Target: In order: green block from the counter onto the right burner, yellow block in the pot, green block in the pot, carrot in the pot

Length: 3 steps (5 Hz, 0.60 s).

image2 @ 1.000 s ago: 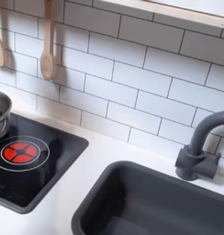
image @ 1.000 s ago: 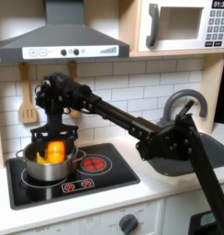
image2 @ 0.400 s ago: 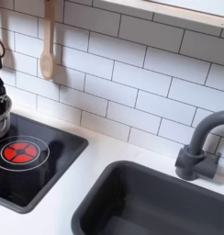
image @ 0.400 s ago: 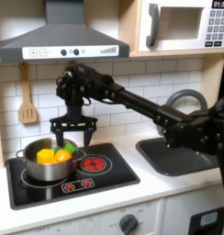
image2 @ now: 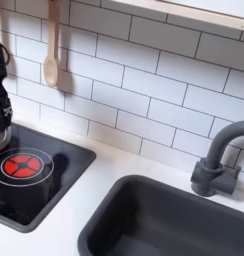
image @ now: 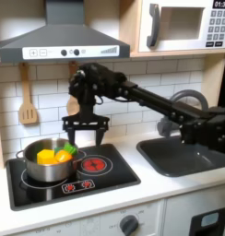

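Here, the robot's black hand (image: 85,135) hangs released and empty just above and right of the shiny round steel pot (image: 45,167) in the first exterior view, the orange toy carrot (image: 52,157) lying inside with yellow and green pieces.

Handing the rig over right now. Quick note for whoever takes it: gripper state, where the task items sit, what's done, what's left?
Gripper: open, empty, hanging above the stovetop just to the first exterior view's right of the pot.
Pot: on the burner at the first exterior view's left.
In the pot: the carrot, orange body with the green tip showing, and something green at the rim, which may be the green block. The yellow block can be told apart from the orange carrot inside.
Counter and the red burner: no blocks on them.
Done: all items appear to be in the pot.
Left: retract the arm.
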### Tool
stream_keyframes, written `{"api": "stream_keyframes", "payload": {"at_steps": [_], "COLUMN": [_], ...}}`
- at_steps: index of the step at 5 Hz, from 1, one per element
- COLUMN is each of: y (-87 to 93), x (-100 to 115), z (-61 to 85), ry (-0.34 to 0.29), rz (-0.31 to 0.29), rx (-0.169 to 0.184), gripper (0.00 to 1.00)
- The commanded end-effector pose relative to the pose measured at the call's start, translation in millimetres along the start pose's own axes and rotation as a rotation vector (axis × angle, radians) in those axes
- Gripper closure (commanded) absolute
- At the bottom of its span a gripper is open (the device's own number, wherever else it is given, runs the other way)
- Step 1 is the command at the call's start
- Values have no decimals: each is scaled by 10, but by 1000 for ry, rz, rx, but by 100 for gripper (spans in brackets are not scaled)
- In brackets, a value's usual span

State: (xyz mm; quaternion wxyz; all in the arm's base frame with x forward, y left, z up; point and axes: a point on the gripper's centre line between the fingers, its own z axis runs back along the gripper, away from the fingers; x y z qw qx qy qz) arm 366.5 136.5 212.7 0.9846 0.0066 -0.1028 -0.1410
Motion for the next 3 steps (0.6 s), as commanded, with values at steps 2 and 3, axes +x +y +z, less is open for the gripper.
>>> {"api": "stream_keyframes", "payload": {"at_steps": [2,3], "y": [-344,-344], "x": [-1,-1], "z": [-10,-10], "ry": [4,4], "rz": [-5,-5], "rx": [-21,-21], "gripper": [0,0]}}
